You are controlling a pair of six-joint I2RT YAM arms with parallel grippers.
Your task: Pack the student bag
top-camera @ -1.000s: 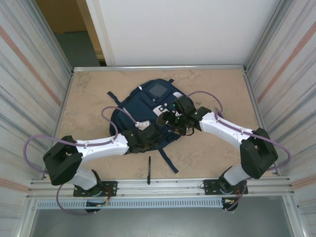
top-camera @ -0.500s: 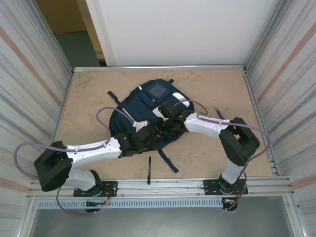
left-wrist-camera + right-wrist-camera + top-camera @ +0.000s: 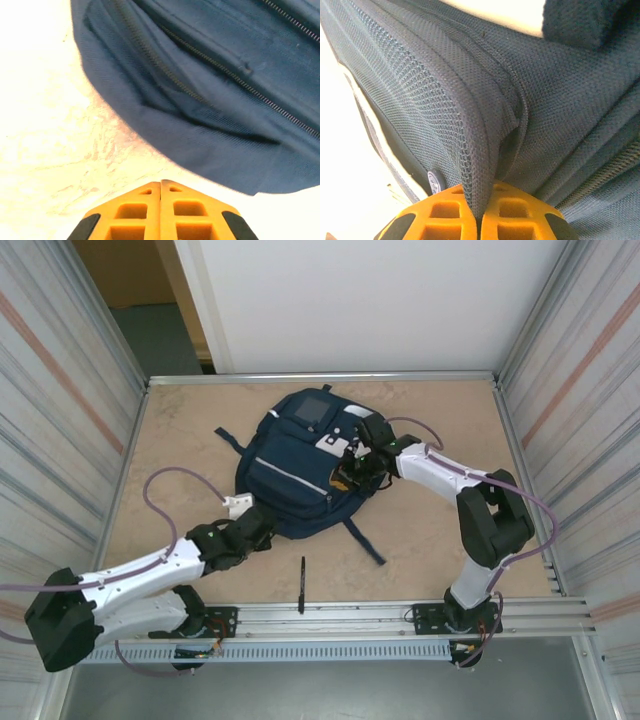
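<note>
The student bag (image 3: 295, 468), navy with white patches and a thin white stripe, lies flat on the table a little past the middle. My right gripper (image 3: 349, 471) is at its right side, shut on a fold of the bag's dark mesh fabric (image 3: 485, 165); the fold runs down between the orange fingers (image 3: 445, 215) of the right gripper (image 3: 481, 207). My left gripper (image 3: 262, 524) lies low by the bag's near left edge. In the left wrist view the left gripper (image 3: 161, 186) is shut and empty, just short of the bag's rounded bottom (image 3: 210, 115).
A black pen (image 3: 302, 585) lies on the table in front of the bag, near the metal rail (image 3: 330, 615). One dark strap (image 3: 366, 542) trails toward the near right, another (image 3: 228, 434) sticks out at the bag's left. Corrugated walls (image 3: 60, 440) close both sides.
The right gripper closed on the bag's fabric and drew the bag away toward the far side, turning it. The left arm pulled back off the bag toward the near left.
</note>
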